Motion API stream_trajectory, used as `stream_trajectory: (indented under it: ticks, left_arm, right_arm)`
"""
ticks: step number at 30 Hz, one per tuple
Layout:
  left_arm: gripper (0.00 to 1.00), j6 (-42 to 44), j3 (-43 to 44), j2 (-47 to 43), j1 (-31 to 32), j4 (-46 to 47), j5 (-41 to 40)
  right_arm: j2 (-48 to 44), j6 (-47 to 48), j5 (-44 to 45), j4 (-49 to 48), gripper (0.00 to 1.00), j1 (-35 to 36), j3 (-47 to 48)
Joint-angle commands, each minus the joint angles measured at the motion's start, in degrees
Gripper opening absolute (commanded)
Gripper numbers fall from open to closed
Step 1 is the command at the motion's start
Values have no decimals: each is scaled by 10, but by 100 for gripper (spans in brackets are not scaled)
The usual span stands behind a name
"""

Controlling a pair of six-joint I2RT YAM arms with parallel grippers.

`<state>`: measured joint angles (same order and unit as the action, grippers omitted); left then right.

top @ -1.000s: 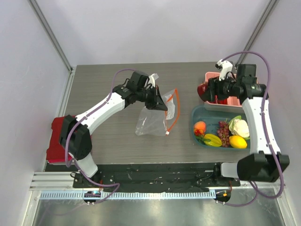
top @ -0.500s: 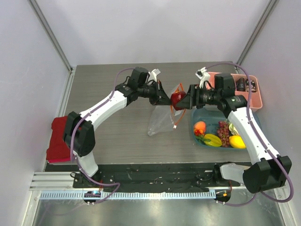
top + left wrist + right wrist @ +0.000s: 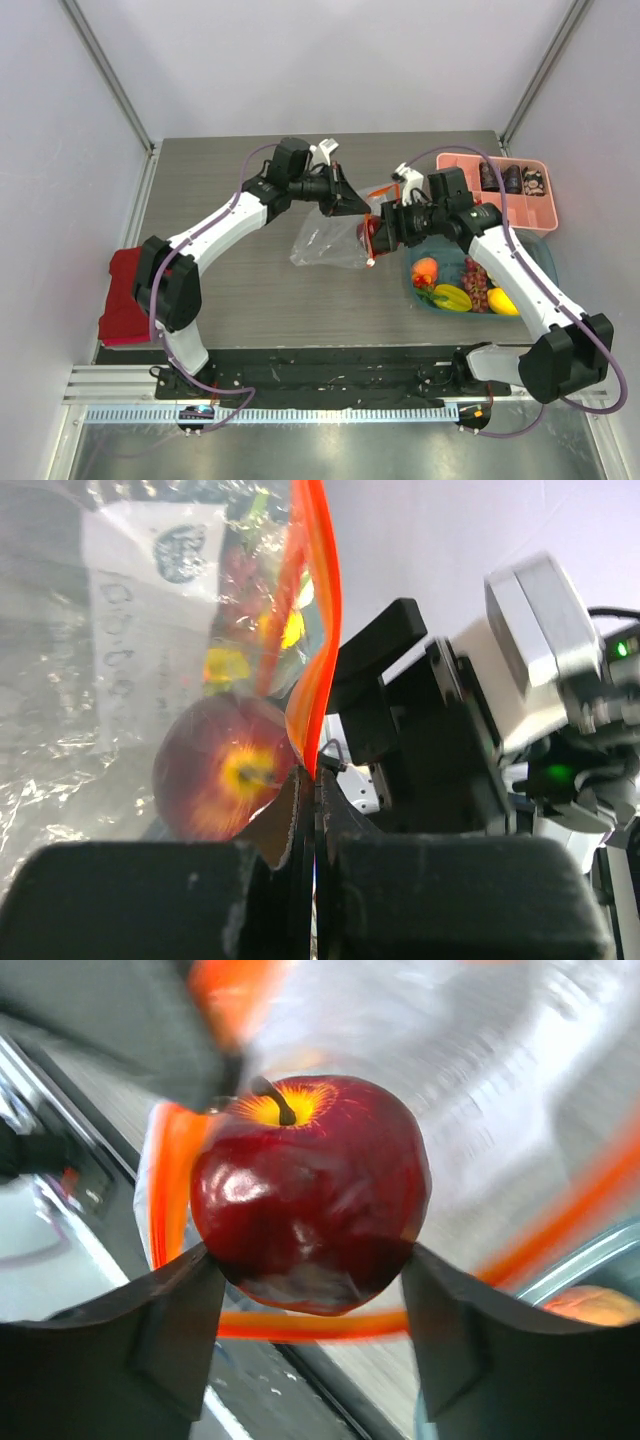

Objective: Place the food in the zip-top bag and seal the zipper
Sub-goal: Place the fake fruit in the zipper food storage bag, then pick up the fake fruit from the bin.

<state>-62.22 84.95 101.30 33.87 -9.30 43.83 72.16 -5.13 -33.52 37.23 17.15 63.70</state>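
Food (image 3: 452,297) lies nearest the arm bases, in a teal bin (image 3: 411,280) on the table's right side; an orange fruit (image 3: 425,268), purple grapes (image 3: 476,282) and a yellow lemon (image 3: 503,301) show among it. A folded red cloth (image 3: 120,300) sits at the left edge.

Further in, the zip-top bag (image 3: 325,240) hangs over the middle of the table. The left gripper (image 3: 352,205) has its fingers pressed together on the orange-red zipper (image 3: 312,650) at the mouth. Facing it, the right gripper (image 3: 383,232) is clamped on a red apple (image 3: 310,1195), stem up. The apple seems to sit just inside the mouth, ringed by the strip, though blur leaves the depth unsure.

Farthest back on the right, a pink tray (image 3: 540,215) holds dark brown pieces (image 3: 510,178).
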Motion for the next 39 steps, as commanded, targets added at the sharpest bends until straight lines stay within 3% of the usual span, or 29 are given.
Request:
stream_trajectory:
  ticks: [1, 3, 8, 12, 15, 20, 23, 33, 39]
  left_arm:
    - [0, -12, 1, -27, 1, 58, 35]
    - [0, -11, -3, -29, 1, 60, 39]
    - [0, -6, -21, -32, -10, 46, 42]
    - [0, 6, -29, -33, -12, 40, 42]
    - [0, 9, -32, -34, -12, 39, 42]
    - [0, 19, -38, -36, -13, 28, 40]
    - [0, 21, -42, -37, -14, 26, 38]
    - [0, 38, -51, -42, -17, 11, 37]
    - [0, 41, -56, -43, -18, 10, 35]
  right_arm:
    - [-6, 84, 55, 37, 80, 28, 74]
    - [-5, 100, 57, 66, 92, 28, 106]
    - [-32, 141, 58, 133, 100, 27, 143]
    - [-54, 149, 78, 162, 100, 21, 136]
    - [-73, 159, 79, 175, 100, -23, 104]
    - [-75, 221, 42, 205, 99, -164, 53]
    - [-61, 236, 55, 209, 98, -200, 20]
    - [12, 359, 132, 239, 92, -210, -19]
    - [53, 273, 108, 174, 91, -209, -24]
